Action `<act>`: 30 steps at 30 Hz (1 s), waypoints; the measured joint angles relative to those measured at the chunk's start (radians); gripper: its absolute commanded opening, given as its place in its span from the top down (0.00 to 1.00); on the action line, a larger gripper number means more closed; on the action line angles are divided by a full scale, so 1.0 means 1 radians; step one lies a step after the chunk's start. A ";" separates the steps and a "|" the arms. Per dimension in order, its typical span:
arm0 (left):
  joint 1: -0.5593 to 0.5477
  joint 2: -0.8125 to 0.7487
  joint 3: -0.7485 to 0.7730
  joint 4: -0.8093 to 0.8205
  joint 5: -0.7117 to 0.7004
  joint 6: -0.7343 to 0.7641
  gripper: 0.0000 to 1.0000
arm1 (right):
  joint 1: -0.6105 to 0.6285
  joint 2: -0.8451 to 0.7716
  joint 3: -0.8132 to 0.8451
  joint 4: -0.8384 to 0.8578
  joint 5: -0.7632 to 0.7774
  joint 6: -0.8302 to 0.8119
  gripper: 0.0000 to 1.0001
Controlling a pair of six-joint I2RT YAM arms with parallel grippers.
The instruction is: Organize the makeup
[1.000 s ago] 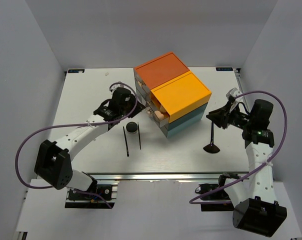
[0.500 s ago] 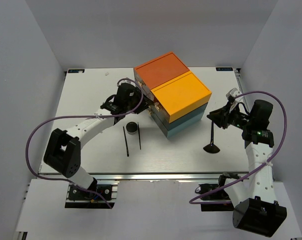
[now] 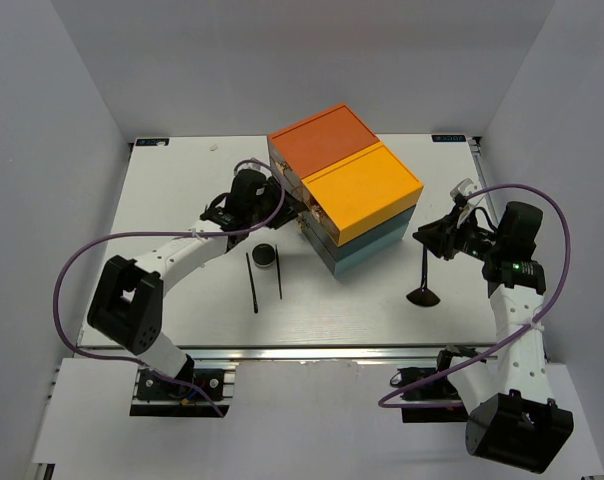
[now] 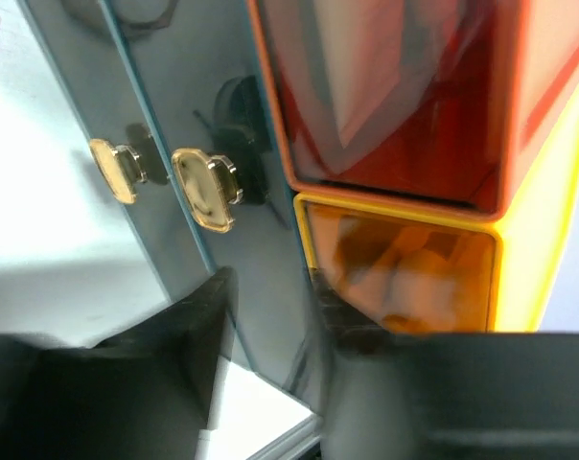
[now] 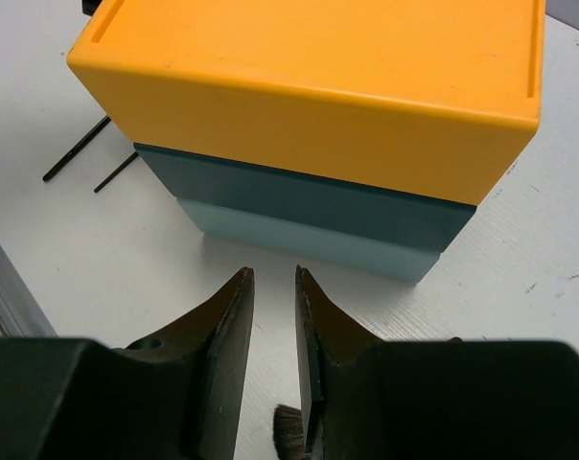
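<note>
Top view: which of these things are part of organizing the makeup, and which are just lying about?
Part of the job:
- round black compact
- two thin black sticks
- black flared brush

Not makeup itself:
- orange, yellow and teal drawer box, probably where the makeup goes
- table
</note>
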 measured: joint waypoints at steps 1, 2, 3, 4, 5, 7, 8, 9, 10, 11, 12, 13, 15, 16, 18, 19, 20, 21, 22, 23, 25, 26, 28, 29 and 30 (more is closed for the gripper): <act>0.003 -0.002 -0.008 0.005 0.003 -0.004 0.68 | 0.000 0.000 0.000 0.000 0.000 0.000 0.70; 0.006 -0.006 -0.023 0.013 0.007 -0.011 0.79 | 0.000 0.000 0.000 0.000 0.000 -0.002 0.70; 0.011 -0.015 -0.046 0.023 0.008 -0.016 0.81 | 0.000 0.000 0.000 0.000 0.000 -0.003 0.70; 0.016 -0.024 -0.072 0.027 0.009 -0.025 0.81 | 0.000 0.000 0.000 0.000 0.000 -0.005 0.70; 0.023 -0.035 -0.102 0.038 0.010 -0.035 0.82 | 0.000 0.000 0.000 0.000 0.000 -0.007 0.70; 0.043 -0.050 -0.164 0.056 0.016 -0.057 0.80 | 0.000 0.000 0.000 0.000 0.000 -0.011 0.70; 0.056 -0.050 -0.187 0.073 0.021 -0.070 0.74 | 0.000 0.000 0.000 0.000 0.000 -0.013 0.70; 0.066 -0.048 -0.201 0.080 0.026 -0.078 0.69 | 0.000 0.000 0.000 0.000 0.000 -0.015 0.70; 0.077 -0.046 -0.212 0.095 0.034 -0.089 0.63 | 0.000 0.000 0.000 -0.001 0.000 -0.017 0.70; 0.085 -0.043 -0.218 0.114 0.039 -0.095 0.59 | 0.000 0.000 0.000 -0.001 0.000 -0.019 0.70; 0.094 -0.038 -0.219 0.132 0.044 -0.102 0.54 | 0.000 0.000 0.000 -0.001 0.000 -0.020 0.70; 0.101 -0.031 -0.219 0.156 0.050 -0.108 0.53 | 0.000 0.000 0.000 -0.001 0.000 -0.021 0.70; 0.109 -0.010 -0.211 0.202 0.064 -0.117 0.50 | 0.000 0.001 0.000 -0.001 0.000 -0.023 0.70; 0.110 0.003 -0.206 0.219 0.069 -0.120 0.50 | 0.000 0.001 0.000 -0.001 0.000 -0.024 0.70; 0.110 0.036 -0.191 0.252 0.089 -0.124 0.49 | 0.000 0.001 0.000 -0.002 0.004 -0.026 0.70; 0.110 0.053 -0.180 0.263 0.098 -0.124 0.49 | 0.000 0.001 0.000 -0.002 0.005 -0.026 0.70; 0.110 0.069 -0.172 0.273 0.106 -0.126 0.49 | 0.000 0.001 0.000 -0.002 0.008 -0.027 0.70; 0.110 0.086 -0.163 0.283 0.116 -0.127 0.49 | 0.000 0.001 0.000 -0.002 0.011 -0.027 0.70; 0.110 0.102 -0.155 0.292 0.125 -0.127 0.49 | 0.000 0.001 -0.001 -0.002 0.013 -0.029 0.70; 0.110 0.113 -0.151 0.297 0.132 -0.127 0.49 | 0.000 0.001 -0.002 -0.002 0.016 -0.029 0.70; 0.112 0.129 -0.149 0.303 0.143 -0.129 0.49 | 0.000 0.001 -0.005 -0.003 0.018 -0.031 0.70; 0.115 0.136 -0.149 0.307 0.147 -0.129 0.49 | 0.000 0.001 -0.006 -0.005 0.019 -0.032 0.70; 0.119 0.145 -0.149 0.313 0.153 -0.133 0.49 | 0.000 0.001 -0.008 -0.005 0.021 -0.034 0.70; 0.121 0.147 -0.149 0.316 0.157 -0.136 0.49 | 0.000 0.001 -0.008 -0.005 0.021 -0.036 0.70; 0.122 0.148 -0.150 0.320 0.161 -0.140 0.49 | 0.000 0.001 -0.008 -0.005 0.022 -0.037 0.70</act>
